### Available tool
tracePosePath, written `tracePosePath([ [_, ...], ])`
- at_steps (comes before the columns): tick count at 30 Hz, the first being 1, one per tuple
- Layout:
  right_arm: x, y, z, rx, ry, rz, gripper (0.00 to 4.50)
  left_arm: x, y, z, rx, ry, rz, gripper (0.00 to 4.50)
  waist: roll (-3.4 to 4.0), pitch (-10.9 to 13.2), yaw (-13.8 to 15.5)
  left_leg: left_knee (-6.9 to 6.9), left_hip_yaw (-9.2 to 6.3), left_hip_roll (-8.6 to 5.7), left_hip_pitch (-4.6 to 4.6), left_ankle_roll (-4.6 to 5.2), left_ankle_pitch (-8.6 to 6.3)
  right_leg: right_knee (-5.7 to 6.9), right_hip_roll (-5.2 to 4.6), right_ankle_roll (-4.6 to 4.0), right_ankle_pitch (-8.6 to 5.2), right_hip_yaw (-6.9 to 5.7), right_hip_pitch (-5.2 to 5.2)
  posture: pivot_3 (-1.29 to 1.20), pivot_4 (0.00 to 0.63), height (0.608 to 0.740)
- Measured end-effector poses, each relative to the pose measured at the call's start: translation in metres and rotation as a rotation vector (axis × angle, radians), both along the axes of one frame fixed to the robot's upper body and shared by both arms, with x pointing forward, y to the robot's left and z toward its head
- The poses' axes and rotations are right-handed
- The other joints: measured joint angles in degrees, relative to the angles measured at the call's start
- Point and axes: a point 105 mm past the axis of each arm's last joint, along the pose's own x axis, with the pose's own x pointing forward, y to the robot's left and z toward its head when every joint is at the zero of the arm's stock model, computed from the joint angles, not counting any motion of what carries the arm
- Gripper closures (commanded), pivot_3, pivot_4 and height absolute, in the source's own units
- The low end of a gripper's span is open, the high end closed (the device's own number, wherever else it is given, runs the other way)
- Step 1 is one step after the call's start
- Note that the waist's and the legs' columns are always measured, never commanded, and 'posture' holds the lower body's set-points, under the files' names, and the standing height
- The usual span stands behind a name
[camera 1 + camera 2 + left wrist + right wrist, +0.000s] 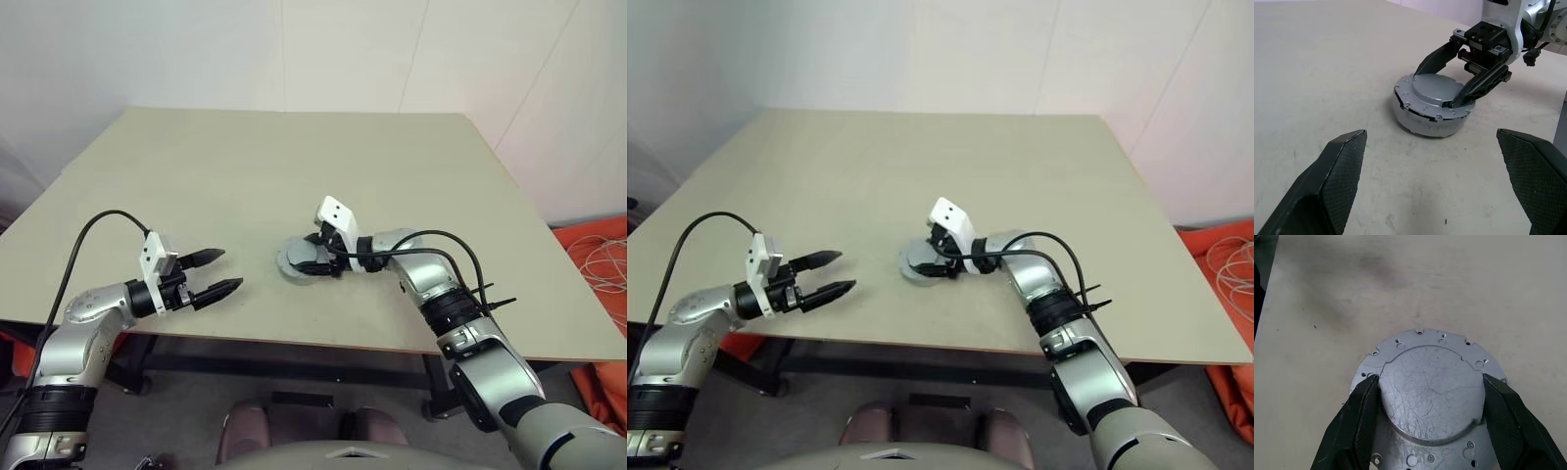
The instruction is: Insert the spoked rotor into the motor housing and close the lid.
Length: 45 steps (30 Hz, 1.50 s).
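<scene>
Our right pincer (1462, 85) pinching the lid (1432, 394) atop the motor housing (1430, 125) on the desk (245, 176), our left pincer (217, 273) spread wide nearby

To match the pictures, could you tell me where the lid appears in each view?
Left eye: lid centre, by the right gripper.
Right eye: lid centre, near the table's front edge.
Left wrist: lid upper middle.
Right wrist: lid lower centre.
Shared landmark: the right gripper's fingers straddling the lid.

My right gripper (315, 257) covers part of the lid (1432, 93), but I can tell that my fingers (1364, 416) squeeze it. What is under the lid is hidden. Its near edge is cut off
</scene>
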Motion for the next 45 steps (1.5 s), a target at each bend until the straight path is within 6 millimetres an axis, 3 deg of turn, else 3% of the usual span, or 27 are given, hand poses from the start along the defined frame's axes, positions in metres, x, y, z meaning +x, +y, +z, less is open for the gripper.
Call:
tracePosePath([
  [39,0.004,-0.001,-0.002,-0.051,0.016,-0.026,1.35,0.008,-0.004,0.005,-0.008,-0.021,0.016,0.00,-0.01,0.0,0.0,0.01,-0.02,0.00,0.16,0.00,0.00,0.00,-0.02,0.01,-0.01,0.01,0.18,0.00,0.000,0.740],
  [43,0.004,-0.001,-0.002,-0.052,0.014,-0.028,1.35,0.024,-0.008,0.011,-0.029,-0.040,0.037,0.90,-0.01,0.0,0.1,0.00,-0.03,0.00,0.23,0.00,0.00,-0.01,-0.03,0.02,-0.01,0.01,0.27,0.00,0.000,0.740],
  [45,0.004,-0.001,-0.002,-0.052,0.015,-0.027,1.35,0.031,-0.015,0.014,-0.024,-0.061,0.019,1.63,-0.02,0.0,0.0,0.01,-0.03,-0.01,0.25,0.00,0.00,-0.02,-0.05,0.02,-0.01,0.01,0.28,0.00,0.000,0.740],
])
